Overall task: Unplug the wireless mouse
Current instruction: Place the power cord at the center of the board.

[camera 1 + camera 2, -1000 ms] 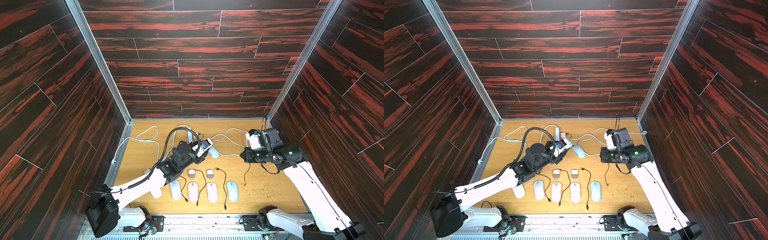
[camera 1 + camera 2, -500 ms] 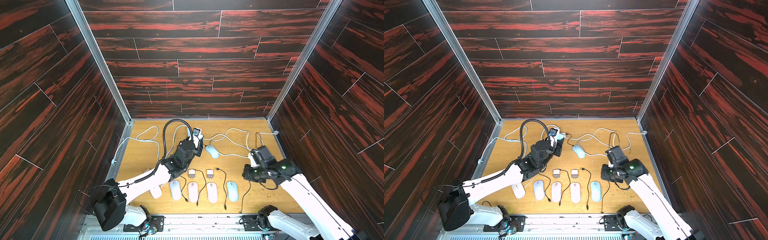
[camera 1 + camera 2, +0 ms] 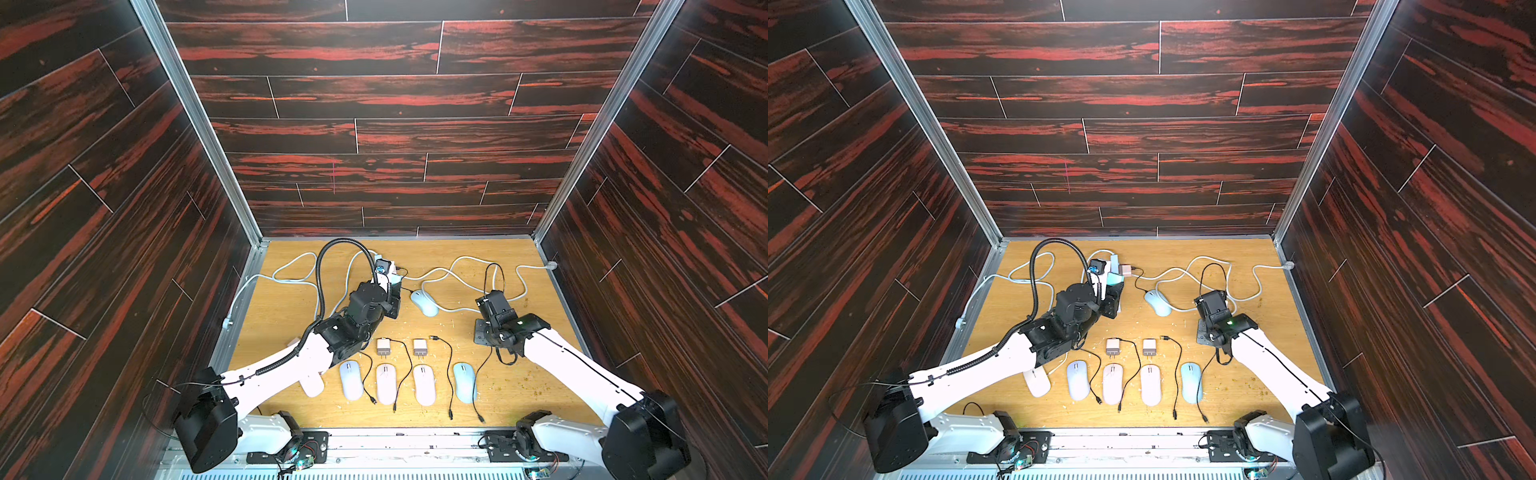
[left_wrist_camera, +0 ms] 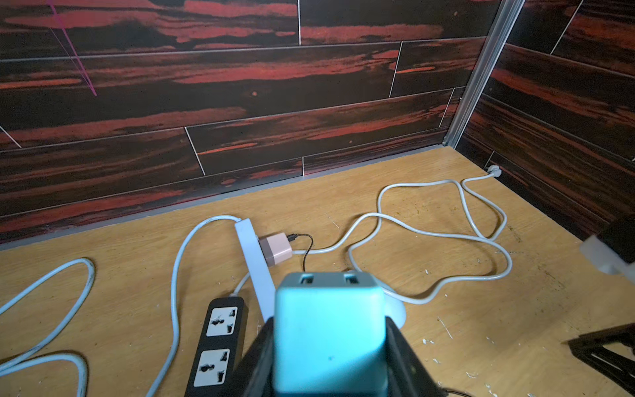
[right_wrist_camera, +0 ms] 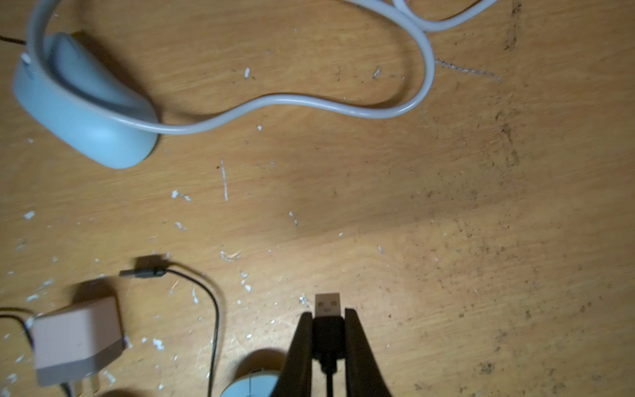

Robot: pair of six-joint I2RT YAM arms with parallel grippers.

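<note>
Mouse [image 3: 424, 303] is lying on the table [image 3: 291, 316] between the two arms, with a white cord [image 5: 309, 103] crossing it. Left gripper [image 4: 330, 343] is clamping a teal charger [image 4: 328, 309], its jaws partly spread around it. Right gripper [image 5: 328, 319] is pinching a black USB plug [image 5: 328, 304], its jaws nearly closed

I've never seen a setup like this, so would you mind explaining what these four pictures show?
Two white robot arms work over a wooden tabletop. Two pictures look down from one overhead stereo camera; the other two come from a camera on each wrist. On the wood lie a row of pale computer mice, small pink wall chargers, thin black cables and a white power strip. The left end effector grips a turquoise cube-shaped charger; the right end effector pinches a black USB plug.
</note>
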